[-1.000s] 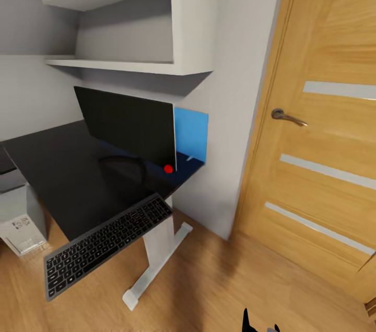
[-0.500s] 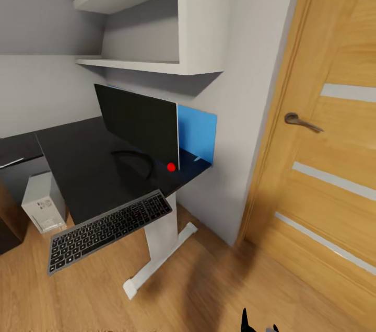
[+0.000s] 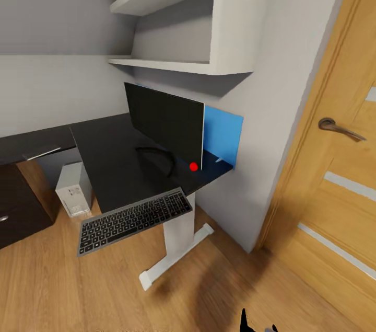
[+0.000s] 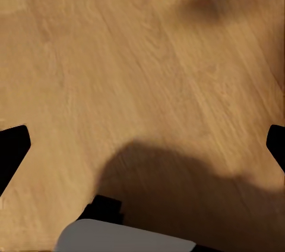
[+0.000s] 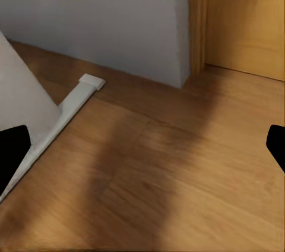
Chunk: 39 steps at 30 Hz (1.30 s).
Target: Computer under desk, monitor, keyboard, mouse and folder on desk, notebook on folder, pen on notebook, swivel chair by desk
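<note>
The black-topped desk (image 3: 107, 157) stands against the grey wall. On it the monitor (image 3: 164, 122) faces me, black screen with a red dot at its lower corner. The dark grey keyboard (image 3: 133, 219) lies at the desk's front edge and overhangs it. Behind the monitor a blue panel (image 3: 224, 133) stands upright against the wall. On the floor under the desk sits the light grey computer (image 3: 73, 191). My left gripper (image 4: 142, 148) hangs open over bare wooden floor. Near the desk's white foot (image 5: 77, 94) my right gripper (image 5: 142, 145) is open and holds nothing.
White wall shelves (image 3: 177, 23) hang above the desk. Dark drawers (image 3: 18, 206) stand at the left. A wooden door (image 3: 339, 180) with a metal handle (image 3: 334, 125) is at the right. The desk's white leg (image 3: 177, 235) reaches onto the wooden floor (image 3: 78, 290).
The whole head view has shifted: desk, monitor and keyboard sit further right in the picture, and the drawers have come into view. That is camera motion; the things stand as before.
</note>
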{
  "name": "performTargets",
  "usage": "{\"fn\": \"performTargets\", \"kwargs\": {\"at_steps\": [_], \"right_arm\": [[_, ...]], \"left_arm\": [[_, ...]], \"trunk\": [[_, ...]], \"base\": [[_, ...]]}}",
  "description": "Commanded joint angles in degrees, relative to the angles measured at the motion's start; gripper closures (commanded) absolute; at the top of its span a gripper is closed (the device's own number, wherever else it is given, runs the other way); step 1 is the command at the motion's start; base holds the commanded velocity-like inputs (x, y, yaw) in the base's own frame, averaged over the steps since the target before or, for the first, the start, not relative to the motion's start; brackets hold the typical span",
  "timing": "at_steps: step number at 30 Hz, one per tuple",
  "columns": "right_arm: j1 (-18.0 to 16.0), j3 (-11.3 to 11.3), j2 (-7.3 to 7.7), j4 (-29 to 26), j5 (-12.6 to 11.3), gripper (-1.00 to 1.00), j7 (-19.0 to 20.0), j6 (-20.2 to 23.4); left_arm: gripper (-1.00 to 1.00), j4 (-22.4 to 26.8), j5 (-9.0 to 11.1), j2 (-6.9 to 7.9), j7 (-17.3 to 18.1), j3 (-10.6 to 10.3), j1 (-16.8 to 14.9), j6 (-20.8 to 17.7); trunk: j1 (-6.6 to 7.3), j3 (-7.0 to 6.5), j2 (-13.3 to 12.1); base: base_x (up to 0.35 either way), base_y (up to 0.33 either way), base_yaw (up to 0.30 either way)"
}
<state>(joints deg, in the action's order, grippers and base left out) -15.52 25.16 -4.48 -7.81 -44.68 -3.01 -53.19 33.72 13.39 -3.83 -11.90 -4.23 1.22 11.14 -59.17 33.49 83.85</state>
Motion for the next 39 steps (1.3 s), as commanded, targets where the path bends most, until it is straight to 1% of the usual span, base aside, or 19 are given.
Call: {"fn": "performTargets", "kwargs": {"at_steps": [1, 9, 11, 12, 13, 15, 16, 17, 18, 19, 20, 22, 23, 25, 26, 27, 31, 35, 39], "right_arm": [[-0.03, 0.50, 0.00, 0.10, -0.23, -1.00, -0.32, -0.16], [-0.03, 0.44, -0.08, 0.67, -0.42, -1.00, -0.57, -1.49], [-0.03, 0.41, -0.09, 0.68, -0.46, -1.00, -0.58, -2.27], [-0.03, 0.40, -0.14, 0.68, -0.47, -1.00, -0.58, -2.92], [-0.03, 0.37, -0.28, 0.68, -0.48, -1.00, -0.60, -3.63], [-0.03, 0.32, -0.45, 0.70, -0.52, -1.00, -0.63, -4.33], [-0.03, 0.24, -0.62, 0.74, -0.55, -1.00, -0.65, -5.00], [-0.03, 0.18, -0.70, 0.75, -0.57, -1.00, -0.66, -5.36], [-0.03, 0.16, -0.72, 0.76, -0.57, -1.00, -0.67, -5.44], [-0.05, 0.06, -0.72, 0.77, -0.58, -1.00, -0.67, -5.59], [-0.04, -0.04, -0.71, 0.77, -0.58, -1.00, -0.67, -5.66], [-0.04, -0.13, -0.67, 0.77, -0.58, -1.00, -0.68, -5.66], [-0.03, -0.19, -0.58, 0.77, -0.58, -1.00, -0.68, -5.51], [-0.03, -0.19, -0.51, 0.77, -0.58, -1.00, -0.68, -5.37], [-0.03, -0.22, -0.38, 0.93, -0.58, -1.00, -0.68, -5.32], [-0.03, -0.25, -0.29, 1.31, -0.63, -1.00, -0.68, -5.29], [-0.03, -0.28, -0.20, 1.79, -0.66, -1.00, -0.82, -5.37], [-0.03, -0.35, -0.20, 1.89, -0.73, -1.00, -0.98, -5.38], [-0.03, -0.27, -0.39, 1.91, -0.70, -1.00, -0.96, -5.48]], "left_arm": [[-1.00, 0.06, 0.58, 0.09, -0.42, -0.40, 0.01, 0.16], [-1.00, -0.62, 1.17, 0.43, -0.62, -0.08, 0.01, -0.31], [-1.00, -0.71, 1.78, 0.46, -0.85, 0.06, 0.04, -0.34], [-1.00, -0.84, 2.85, 0.48, -0.98, 0.28, 0.06, -0.42], [-1.00, -1.20, 4.58, 0.52, -1.06, 0.67, 0.11, -0.48], [-1.00, -1.86, 6.72, 0.57, -1.11, 1.07, 0.10, -0.49], [-1.00, -3.06, 10.21, 0.78, -1.11, 1.45, 0.07, -0.47], [-1.00, -3.74, 13.14, 1.21, -1.11, 1.65, 0.04, -0.41], [-1.00, -3.88, 14.00, 1.38, -1.07, 1.69, 0.03, -0.38], [-1.00, -4.16, 15.95, 1.91, -0.80, 1.77, 0.02, -0.23], [-1.00, -4.30, 16.84, 2.17, -0.61, 1.77, 0.02, -0.09], [-1.00, -4.39, 17.32, 2.33, -0.44, 1.47, 0.01, 0.12], [-1.00, -4.38, 16.72, 2.50, -0.34, -1.10, 0.01, 2.70], [-1.00, -4.67, 14.39, 2.51, -0.35, -2.90, 0.01, 7.59], [-1.00, -6.03, 11.03, 2.49, -0.38, -3.93, 0.01, 13.38], [-1.00, -7.67, 8.81, 2.47, -0.44, -4.28, 0.01, 16.86], [-1.00, -9.49, 6.75, 2.50, -0.47, -4.63, 0.01, 20.26], [-1.00, -9.88, 6.32, 2.46, -0.49, -4.68, 0.01, 21.00], [-1.00, -10.13, 6.47, 2.42, -0.82, -4.47, 0.01, 21.05]], "trunk": [[0.00, 0.04, 0.02], [0.00, 0.04, 0.02], [0.00, 0.04, 0.02], [0.00, 0.04, 0.02], [0.00, 0.04, 0.02], [0.00, 0.04, 0.02], [0.00, 0.04, 0.02], [0.00, 0.04, 0.02], [0.00, 0.04, 0.02], [0.00, 0.04, 0.02], [0.00, 0.04, 0.02], [0.00, 0.04, 0.02], [0.00, 0.04, 0.02], [0.00, 0.04, 0.02], [0.00, 0.04, 0.02], [0.00, 0.04, 0.02], [0.00, 0.04, 0.02], [0.00, 0.04, 0.02], [0.00, 0.04, 0.02]], "base": [[0.000, 0.000, 0.285], [0.000, 0.000, 0.285], [0.000, 0.000, 0.285], [0.000, 0.000, 0.285], [0.000, 0.000, 0.285], [0.000, 0.000, 0.285], [0.000, 0.000, 0.286], [0.000, 0.000, 0.286], [0.000, 0.000, 0.286], [0.000, 0.000, 0.286], [0.000, 0.000, 0.287], [0.000, 0.000, 0.288], [0.000, 0.000, 0.288], [0.000, 0.000, 0.288], [0.000, 0.000, 0.288], [0.000, 0.000, 0.289], [0.000, 0.000, 0.289], [0.000, 0.000, 0.289], [0.000, 0.000, 0.289]]}}
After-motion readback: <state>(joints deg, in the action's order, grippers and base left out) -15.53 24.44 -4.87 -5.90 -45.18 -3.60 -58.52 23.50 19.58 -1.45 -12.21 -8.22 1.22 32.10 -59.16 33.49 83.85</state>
